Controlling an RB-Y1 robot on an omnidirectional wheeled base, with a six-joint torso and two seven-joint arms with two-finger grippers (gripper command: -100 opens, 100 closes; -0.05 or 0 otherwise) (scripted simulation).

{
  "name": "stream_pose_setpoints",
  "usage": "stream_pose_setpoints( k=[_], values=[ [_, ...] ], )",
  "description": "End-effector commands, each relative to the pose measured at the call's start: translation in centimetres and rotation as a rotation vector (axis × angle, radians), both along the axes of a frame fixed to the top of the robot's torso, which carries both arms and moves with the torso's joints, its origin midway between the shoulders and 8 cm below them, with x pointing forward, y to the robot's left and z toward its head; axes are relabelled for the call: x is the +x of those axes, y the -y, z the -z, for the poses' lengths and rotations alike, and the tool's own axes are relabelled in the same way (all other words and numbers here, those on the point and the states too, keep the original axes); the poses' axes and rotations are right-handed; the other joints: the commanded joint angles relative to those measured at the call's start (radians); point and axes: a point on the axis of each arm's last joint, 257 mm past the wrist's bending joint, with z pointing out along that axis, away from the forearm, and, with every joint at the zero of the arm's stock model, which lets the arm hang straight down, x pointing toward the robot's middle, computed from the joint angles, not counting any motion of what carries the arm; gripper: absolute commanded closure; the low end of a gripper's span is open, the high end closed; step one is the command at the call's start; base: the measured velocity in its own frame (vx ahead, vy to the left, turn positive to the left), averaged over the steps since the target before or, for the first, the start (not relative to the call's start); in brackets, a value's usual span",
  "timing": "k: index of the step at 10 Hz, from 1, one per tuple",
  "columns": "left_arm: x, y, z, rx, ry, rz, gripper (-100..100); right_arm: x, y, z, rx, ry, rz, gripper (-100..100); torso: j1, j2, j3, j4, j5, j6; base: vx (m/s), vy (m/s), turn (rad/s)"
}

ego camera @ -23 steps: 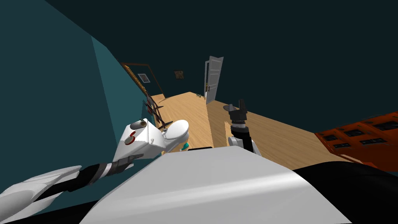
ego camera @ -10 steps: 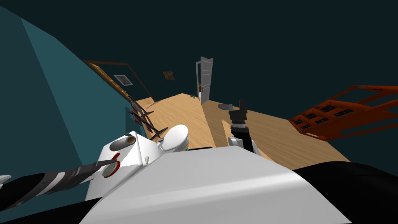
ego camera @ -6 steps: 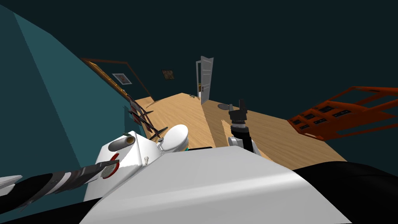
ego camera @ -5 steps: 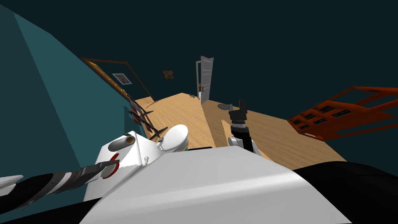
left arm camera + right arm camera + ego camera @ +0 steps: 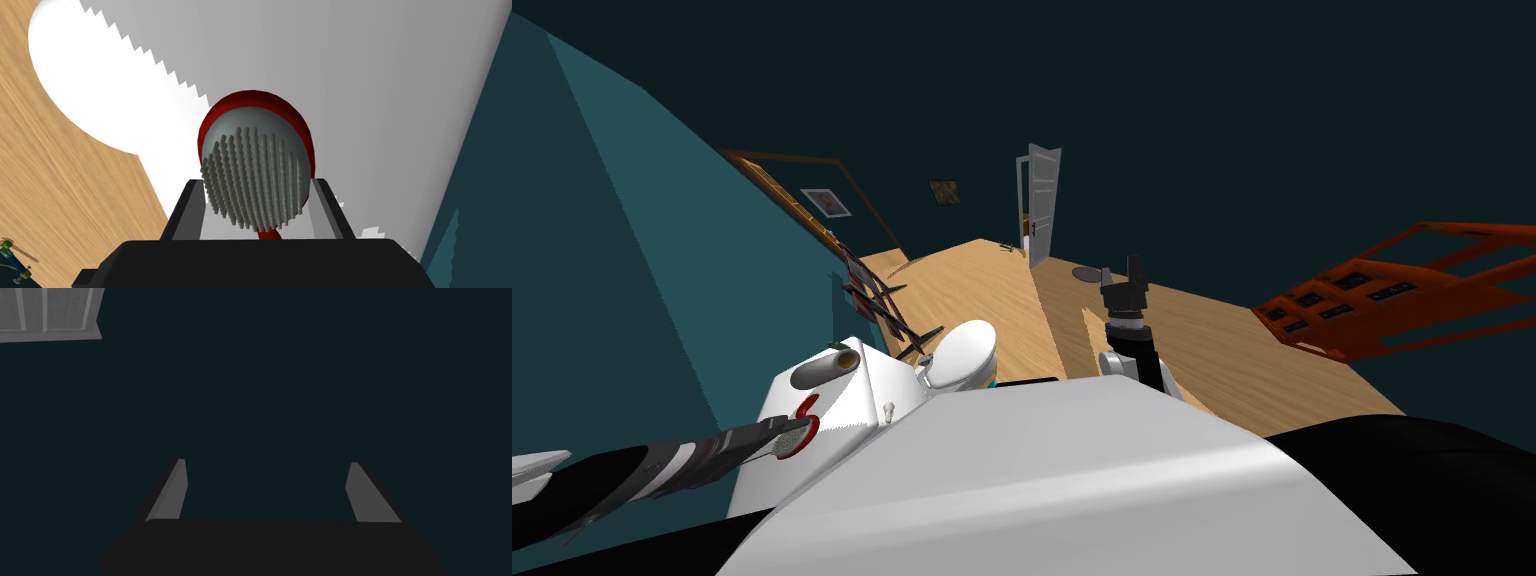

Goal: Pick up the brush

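The brush has a round red back and a grey pad of bristles. It lies on the white top of the toilet tank, its bristles facing my hand. My left gripper has come in over the tank from the left. Its two fingers press the sides of the brush head. In the head view the brush sits right at the tip of the left gripper. My right gripper is held up over the wooden floor, open with nothing between its fingers.
A paper roll lies at the far end of the tank, with the toilet bowl beyond it. A dark rack leans on the teal wall. A white door stands open far ahead. An orange-red shelf unit is at the right.
My left fingers have drawn in from wide open onto the sides of the brush head. Earlier my head view swung and the left arm reached over the tank. The right arm has stayed still.
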Motion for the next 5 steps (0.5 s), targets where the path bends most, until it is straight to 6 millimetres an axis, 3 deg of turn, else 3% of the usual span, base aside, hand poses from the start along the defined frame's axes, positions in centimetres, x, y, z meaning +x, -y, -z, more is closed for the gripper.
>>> stream_pose_setpoints(
  k=[1, 2, 4, 5],
  values=[
    [0.0, 0.0, 0.0, 0.0, 0.0, 0.0, 0, 0.0, 0.0, 0.0, 0.0, 0.0, 0.0, 0, 0.0, 0.0, 0.0, 0.0, 0.0, 0.0, 0.0, 0.0, 0.0],
    [0.1, -0.2, -1.2, -0.001, 0.0, 0.0, 100, 0.0, 0.0, 0.0, 0.0, 0.0, 0.0, 0, 0.0, 0.0, 0.0, 0.0, 0.0, 0.0, 0.0, 0.0, 0.0],
    [0.3, -0.2, -1.3, 0.0, 0.0, 0.001, 100, 0.0, 0.0, 0.0, 0.0, 0.0, 0.0, 0, -0.001, 0.0, 0.0, 0.0, -0.001, 0.0, 0.0, 0.0, 0.0],
    [0.3, -0.2, -1.4, -0.001, 0.001, 0.0, 0, 0.0, 0.0, 0.0, 0.0, 0.0, 0.0, 0, 0.0, 0.0, 0.0, 0.0, 0.0, 0.0, 0.0, 0.0, 0.0]
  ],
)
